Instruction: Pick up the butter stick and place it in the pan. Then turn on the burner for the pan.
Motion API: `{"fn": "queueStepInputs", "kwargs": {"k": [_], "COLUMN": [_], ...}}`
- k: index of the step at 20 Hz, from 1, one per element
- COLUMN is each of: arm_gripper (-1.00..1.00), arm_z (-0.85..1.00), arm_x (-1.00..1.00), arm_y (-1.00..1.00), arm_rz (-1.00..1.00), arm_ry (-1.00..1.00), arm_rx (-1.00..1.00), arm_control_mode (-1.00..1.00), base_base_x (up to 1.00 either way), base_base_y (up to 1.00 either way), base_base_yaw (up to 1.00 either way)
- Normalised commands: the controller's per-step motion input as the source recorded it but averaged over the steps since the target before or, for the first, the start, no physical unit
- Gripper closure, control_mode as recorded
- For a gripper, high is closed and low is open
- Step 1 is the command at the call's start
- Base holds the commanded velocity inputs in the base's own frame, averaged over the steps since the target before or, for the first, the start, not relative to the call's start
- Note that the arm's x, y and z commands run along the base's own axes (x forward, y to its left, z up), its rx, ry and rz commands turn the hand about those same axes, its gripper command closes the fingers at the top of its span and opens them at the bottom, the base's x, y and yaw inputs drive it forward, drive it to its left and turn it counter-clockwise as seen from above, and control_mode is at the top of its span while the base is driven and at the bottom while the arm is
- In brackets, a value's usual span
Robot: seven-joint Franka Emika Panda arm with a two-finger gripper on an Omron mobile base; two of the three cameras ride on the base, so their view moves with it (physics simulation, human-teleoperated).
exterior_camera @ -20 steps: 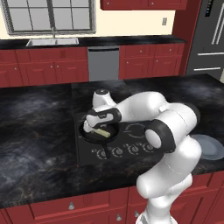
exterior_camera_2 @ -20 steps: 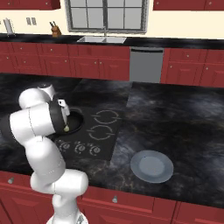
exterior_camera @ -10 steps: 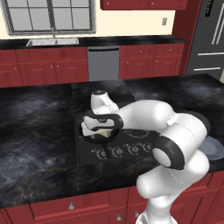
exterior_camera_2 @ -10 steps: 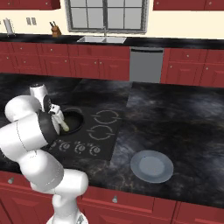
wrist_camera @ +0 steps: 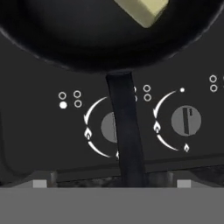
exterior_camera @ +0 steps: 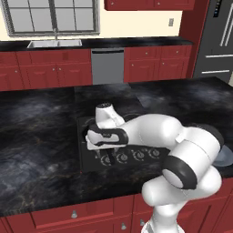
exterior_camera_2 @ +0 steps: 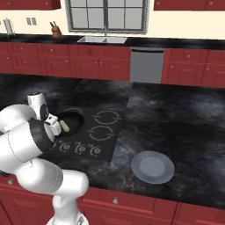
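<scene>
The butter stick (wrist_camera: 144,11) lies inside the black pan (wrist_camera: 87,39), pale yellow against the dark base; it also shows in the pan (exterior_camera_2: 74,123) as a small butter stick (exterior_camera_2: 65,126). The pan covers its burner on the left of the cooktop (exterior_camera_2: 88,140). My gripper (wrist_camera: 112,183) is open and empty, low over the front strip of knobs. The pan's handle (wrist_camera: 124,131) runs between the tips below them, across the left knob (wrist_camera: 107,127). A second knob (wrist_camera: 186,120) sits to the right. My gripper (exterior_camera: 105,146) hangs under the white hand.
Two bare burner rings (exterior_camera_2: 105,117) mark the right half of the cooktop. A grey-blue plate (exterior_camera_2: 153,167) rests on the dark counter to the right, near the front edge. A row of knobs (exterior_camera: 139,154) lines the cooktop's front.
My hand has drawn back from over the pan toward the front of the cooktop and dropped lower over the knobs. The butter stays in the pan.
</scene>
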Motion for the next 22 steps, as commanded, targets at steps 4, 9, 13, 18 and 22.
{"fn": "queueStepInputs", "kwargs": {"k": [4, 9, 13, 18, 22], "arm_gripper": [-1.0, -1.0, -1.0, -1.0, -1.0], "arm_z": [-0.3, -0.17, -0.12, -0.06, 0.0], "arm_x": [-0.14, -0.01, 0.0, 0.0, 0.0], "arm_y": [-0.22, -0.08, 0.0, 0.0, 0.0], "arm_rz": [-0.15, -0.13, -0.12, -0.07, 0.0], "arm_ry": [0.0, 0.0, 0.0, 0.0, 0.02], "arm_rx": [0.0, 0.0, 0.0, 0.0, 0.0], "arm_control_mode": [-1.0, -1.0, -1.0, -1.0, -1.0], "base_base_x": [0.0, 0.0, 0.0, 0.0, 0.0], "base_base_y": [0.0, 0.0, 0.0, 0.0, 0.0], "base_base_yaw": [0.0, 0.0, 0.0, 0.0, 0.0]}}
